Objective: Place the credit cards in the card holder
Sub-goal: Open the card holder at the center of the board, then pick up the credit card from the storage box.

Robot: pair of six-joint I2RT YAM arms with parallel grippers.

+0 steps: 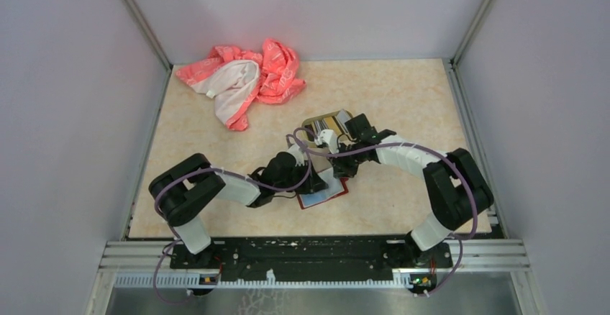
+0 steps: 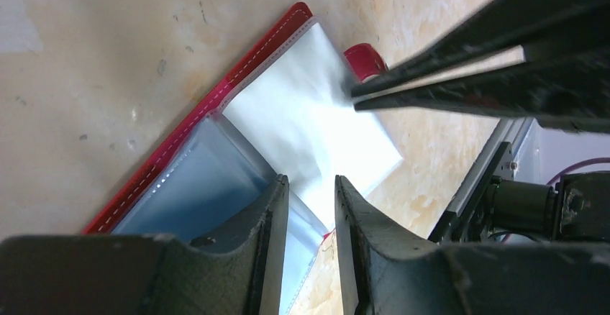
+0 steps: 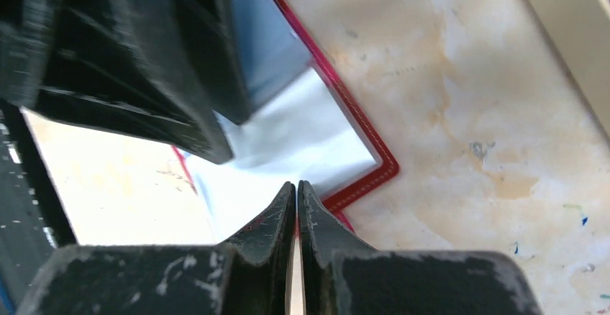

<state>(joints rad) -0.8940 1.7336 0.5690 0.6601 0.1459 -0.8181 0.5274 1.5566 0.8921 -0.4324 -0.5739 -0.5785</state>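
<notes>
Noted card holder (image 1: 325, 194) lying open on bench (image 1: 403, 99), centre front, red stitched cover down, pale clear pockets up. Both arms bent in over it.

Directly above pockets, left claw (image 2: 311, 207): fingers (image 2: 266, 229) partly spread, narrow gap, gripping nothing. Bluish pocket under one finger, white pocket visible through gap.

At edge of white pocket, by red corner, right claw (image 3: 296, 189): fingers pressed together, tips meeting. Cannot tell whether a pocket layer is nipped between them. From left wrist view, same tips touching white pocket just beside red snap tab (image 2: 363, 57).

In tan tray (image 3: 568, 27) just behind holder, credit cards (image 1: 329, 123), gold and grey, partly hidden by right wrist.

At back left of bench, pink and white cloth (image 1: 244, 78), crumpled, well apart from everything else.
</notes>
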